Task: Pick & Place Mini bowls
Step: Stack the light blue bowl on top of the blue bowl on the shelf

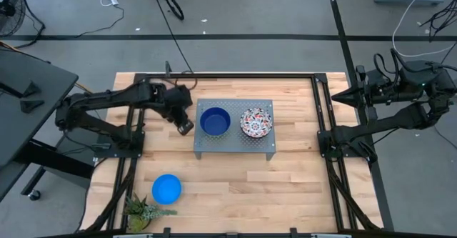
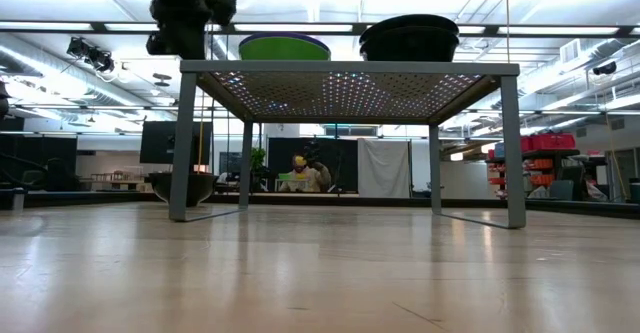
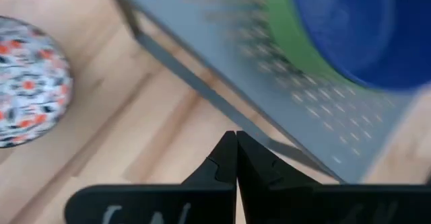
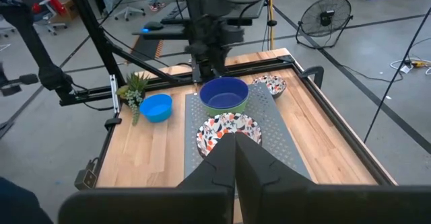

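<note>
Black fingers of the left gripper (image 1: pixel 186 127) are pressed together, empty, just beside the grey tray (image 1: pixel 264 149) edge (a swing could clip it). On the tray, dark blue bowl (image 1: pixel 214 121) nests in a green one, floral bowl (image 1: pixel 256 122) beside. Right gripper (image 4: pixel 235 158) waits off-table, pinched closed.

tray (image 1: pixel 234 142) mid-table, bare wood (image 1: pixel 285 188) around

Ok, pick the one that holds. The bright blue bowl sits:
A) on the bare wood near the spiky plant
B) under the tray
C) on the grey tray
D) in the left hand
A: in the high view the bright blue bowl lies on the wooden table beside the spiky plant, apart from the grey tray.
</note>
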